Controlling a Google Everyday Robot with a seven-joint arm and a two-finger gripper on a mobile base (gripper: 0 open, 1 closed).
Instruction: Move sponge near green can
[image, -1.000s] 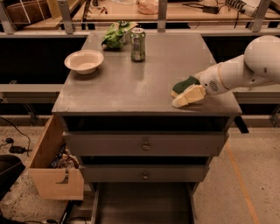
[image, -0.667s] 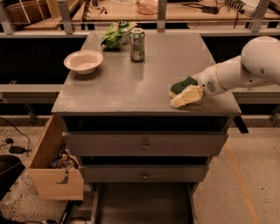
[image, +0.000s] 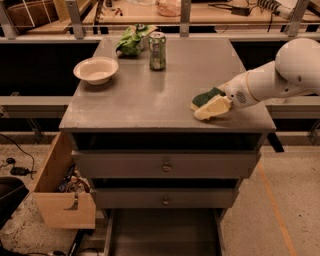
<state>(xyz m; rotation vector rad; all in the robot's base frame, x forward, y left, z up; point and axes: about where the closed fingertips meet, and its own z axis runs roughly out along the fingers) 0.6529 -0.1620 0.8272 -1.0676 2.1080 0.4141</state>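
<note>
The sponge (image: 205, 97), dark green on top, lies at the right front of the grey table top (image: 150, 100). My gripper (image: 204, 103) reaches in from the right and is shut on the sponge, with one cream finger (image: 214, 107) along its near side; the far finger is hidden behind it. The sponge sits at or just above the surface. The green can (image: 157, 50) stands upright at the back middle of the table, well away to the back left of the sponge.
A white bowl (image: 96, 70) sits at the back left. A bright green wrinkly bag (image: 131, 41) lies next to the can at the back edge. Drawers (image: 165, 165) are below the top, and an open cardboard box stands at the lower left.
My gripper and the sponge have shifted slightly to the left along the table's front right. The can, bowl and bag have not moved.
</note>
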